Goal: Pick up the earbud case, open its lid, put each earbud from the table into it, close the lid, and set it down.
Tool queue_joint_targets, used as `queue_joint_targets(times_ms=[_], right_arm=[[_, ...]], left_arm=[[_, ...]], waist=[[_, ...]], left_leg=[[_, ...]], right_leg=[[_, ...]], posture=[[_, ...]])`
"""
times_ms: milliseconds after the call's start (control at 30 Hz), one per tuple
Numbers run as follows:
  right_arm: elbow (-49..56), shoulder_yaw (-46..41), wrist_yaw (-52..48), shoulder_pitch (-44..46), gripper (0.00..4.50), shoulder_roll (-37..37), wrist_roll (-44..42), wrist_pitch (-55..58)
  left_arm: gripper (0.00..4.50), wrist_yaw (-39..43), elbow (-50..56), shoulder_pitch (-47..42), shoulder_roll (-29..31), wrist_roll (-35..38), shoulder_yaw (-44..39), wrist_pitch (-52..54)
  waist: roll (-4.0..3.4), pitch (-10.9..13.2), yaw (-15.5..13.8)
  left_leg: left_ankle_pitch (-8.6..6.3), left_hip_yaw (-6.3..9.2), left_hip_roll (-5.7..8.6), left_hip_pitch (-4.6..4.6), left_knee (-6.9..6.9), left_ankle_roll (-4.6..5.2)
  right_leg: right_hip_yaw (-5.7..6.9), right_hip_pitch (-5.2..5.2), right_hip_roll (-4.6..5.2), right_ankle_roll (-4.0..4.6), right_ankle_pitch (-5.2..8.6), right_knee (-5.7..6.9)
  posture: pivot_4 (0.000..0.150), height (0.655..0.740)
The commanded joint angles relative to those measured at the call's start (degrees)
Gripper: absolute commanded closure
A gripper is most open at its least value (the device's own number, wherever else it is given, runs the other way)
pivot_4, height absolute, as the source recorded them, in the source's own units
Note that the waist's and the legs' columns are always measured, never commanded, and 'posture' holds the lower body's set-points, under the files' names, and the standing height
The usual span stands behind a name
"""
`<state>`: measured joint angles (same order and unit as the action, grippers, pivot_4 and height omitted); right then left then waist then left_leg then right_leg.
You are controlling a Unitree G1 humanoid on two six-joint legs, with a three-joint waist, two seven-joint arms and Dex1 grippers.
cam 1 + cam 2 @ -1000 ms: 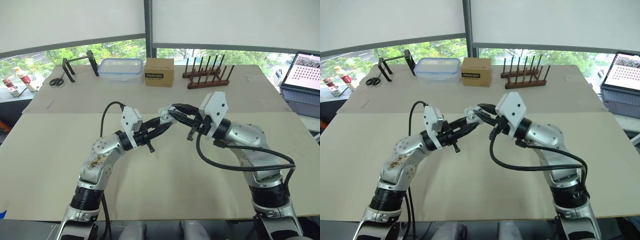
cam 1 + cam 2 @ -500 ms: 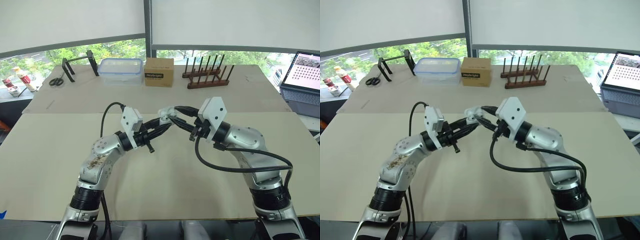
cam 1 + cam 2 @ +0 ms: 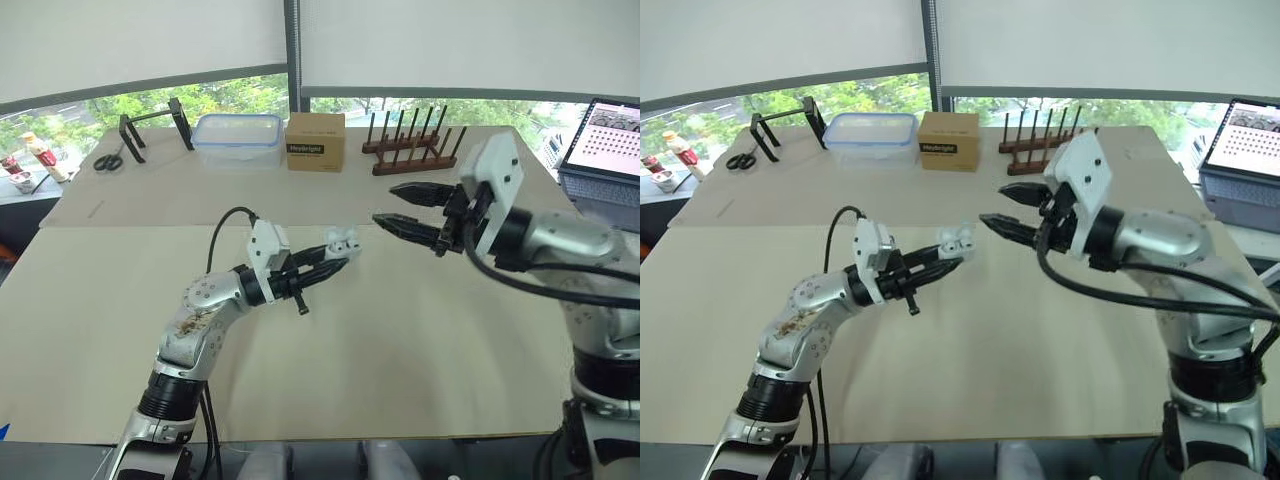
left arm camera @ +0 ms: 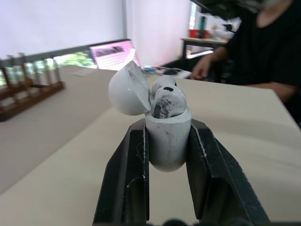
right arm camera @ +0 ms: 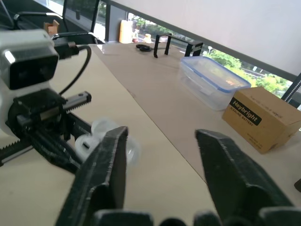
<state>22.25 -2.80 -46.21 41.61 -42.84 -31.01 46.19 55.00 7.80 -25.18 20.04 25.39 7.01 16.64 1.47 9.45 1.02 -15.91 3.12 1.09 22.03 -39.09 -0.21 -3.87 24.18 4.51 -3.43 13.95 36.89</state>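
Earbud case [image 4: 167, 136] is pinched by its lower body betw. the two black fingers of the left gripper [image 3: 332, 264]. It's held up off the worktop [image 3: 400, 340] approx. mid-scene, mouth facing up & outward. Gripping low on the body looks deliberate: it leaves hinge, lid [image 4: 128, 89] and mouth free, so the other arm can get at them w/o knocking the fingers. Right gripper [image 3: 386, 204] hangs just beside the case on its right, not touching, fingers spread wide w/ nothing betw. them. Its tips aim at the case, so it's prob. placed to come in on the lid.

Case itself: small white rounded shell, glossy, plain on the front. Lid is tipped back on its hinge, fully open, domed inside facing the wells. Two earbuds [image 4: 165, 99] show in the mouth, tops standing proud of the rim: one nearer w/ a darker smudge, one behind. Can't tell if both are seated all the way. Judging by that, loading looks done; lid closing & set-down not yet.
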Motion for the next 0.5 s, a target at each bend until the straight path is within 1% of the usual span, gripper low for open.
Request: queue_joint_targets(times_ms=[33, 100, 133, 300, 500], right_arm=[[-4.3, 5.9, -5.0, 4.1, 3.55, -2.7, 2.7, -0.2], [-6.3, 9.6, -8.9, 6.1, 4.3, -3.6, 3.4, -0.2], [-6.7, 10.9, -10.5, 6.6, 4.5, -3.8, 3.4, -0.2], [-5.6, 14.0, -14.3, 7.1, 4.5, -3.8, 2.4, 1.4], [-1.9, 12.6, -18.0, 5.9, 4.5, -6.8, -1.9, 7.2]], left_arm=[[3.94, 4.5, 0.0, -1.8, 0.3, 1.2, 1.7, -1.1], [3.94, 6.1, -0.3, -2.1, 0.1, 1.3, 2.5, -1.1], [3.94, 6.5, -0.5, -2.2, 0.0, 1.2, 2.8, -1.2], [3.94, 7.1, -2.1, -3.0, -0.9, 0.7, 3.3, -1.9], [3.94, 6.9, -4.2, -3.7, -1.4, 0.0, 2.5, -3.0]], waist=[[0.0, 0.0, 0.0], [0.0, 0.0, 0.0], [0.0, 0.0, 0.0], [0.0, 0.0, -0.2], [0.0, 0.0, -0.3]], left_leg=[[0.0, -0.03, -0.01, 0.0, 0.0, 0.0], [0.0, -0.1, -0.01, 0.03, 0.0, 0.0], [0.0, -0.1, -0.01, 0.05, 0.0, 0.0], [0.0, 0.05, -0.01, 0.16, -0.05, 0.0], [0.0, 0.14, 0.0, 0.15, -0.08, 0.0]], right_leg=[[0.0, 0.0, -0.01, 0.0, 0.0, -0.03], [0.02, 0.02, -0.01, 0.0, 0.0, -0.06], [0.02, 0.04, -0.01, 0.0, 0.0, -0.06], [0.01, 0.12, 0.03, 0.0, 0.0, -0.06], [0.02, 0.12, 0.03, 0.0, 0.0, -0.03]], posture=[[0.15, 0.74], [0.15, 0.74], [0.15, 0.74], [0.15, 0.74], [0.15, 0.74]])
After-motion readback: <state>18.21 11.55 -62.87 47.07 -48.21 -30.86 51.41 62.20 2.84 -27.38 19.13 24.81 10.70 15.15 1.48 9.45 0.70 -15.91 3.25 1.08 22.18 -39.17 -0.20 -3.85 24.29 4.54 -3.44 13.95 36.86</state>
